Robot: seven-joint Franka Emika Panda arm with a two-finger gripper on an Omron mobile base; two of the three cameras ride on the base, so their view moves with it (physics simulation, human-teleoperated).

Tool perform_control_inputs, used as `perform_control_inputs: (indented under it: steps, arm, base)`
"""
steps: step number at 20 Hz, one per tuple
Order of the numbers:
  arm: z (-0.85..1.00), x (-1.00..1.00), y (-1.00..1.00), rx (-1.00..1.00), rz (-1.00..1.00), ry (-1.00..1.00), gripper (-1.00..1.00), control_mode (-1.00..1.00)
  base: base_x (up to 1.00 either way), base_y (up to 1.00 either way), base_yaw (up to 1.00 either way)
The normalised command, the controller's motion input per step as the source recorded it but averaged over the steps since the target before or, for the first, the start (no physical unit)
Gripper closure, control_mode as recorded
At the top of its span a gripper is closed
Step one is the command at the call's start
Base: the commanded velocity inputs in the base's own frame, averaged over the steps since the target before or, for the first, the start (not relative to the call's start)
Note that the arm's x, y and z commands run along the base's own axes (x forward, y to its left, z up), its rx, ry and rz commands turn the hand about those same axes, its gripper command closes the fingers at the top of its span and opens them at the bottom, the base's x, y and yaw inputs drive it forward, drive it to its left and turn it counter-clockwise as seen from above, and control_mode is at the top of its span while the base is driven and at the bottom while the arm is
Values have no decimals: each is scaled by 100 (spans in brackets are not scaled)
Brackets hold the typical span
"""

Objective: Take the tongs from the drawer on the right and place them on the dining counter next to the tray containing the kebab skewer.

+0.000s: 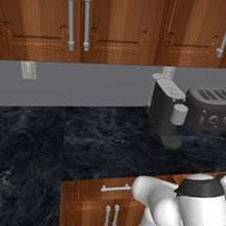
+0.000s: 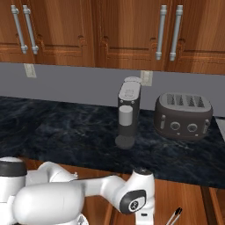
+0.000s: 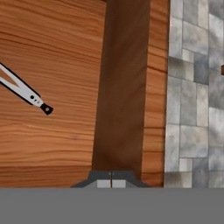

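Observation:
The drawer (image 3: 57, 48) stands pulled out, and the hand view looks straight down onto its wooden floor and its front panel. The tongs (image 3: 22, 89), slim and grey with a dark tip, lie on that floor at the left edge, partly cut off. My gripper (image 3: 110, 183) is shut with nothing between its fingers, above the drawer's dark inner edge and well away from the tongs. The tongs' end (image 2: 173, 216) also shows in the open drawer (image 2: 189, 197) beside my wrist. The dining counter, the tray and the kebab skewer are out of view.
A black stone counter (image 1: 83, 141) under wooden cabinets carries a coffee machine (image 1: 166, 110) and a toaster (image 1: 212, 110). A second drawer (image 1: 116, 187) to the left is closed. Grey floor tiles (image 3: 192, 87) lie beyond the drawer's front panel.

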Motion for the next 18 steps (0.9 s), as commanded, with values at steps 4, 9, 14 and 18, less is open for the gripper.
perform_control_inputs:
  steps: [4, 9, 14, 18]
  arm:
    - [44, 0, -7, 1, 3, 0, 100, -100]
    - [26, 0, -1, 4, 7, 0, 100, -100]
    - [12, 1, 0, 8, 5, 0, 100, -100]
    - [26, 16, -2, 12, 1, 0, 100, -100]
  base:
    - [0, 0, 0]
    - [0, 0, 0]
    - [0, 0, 0]
    - [0, 0, 0]
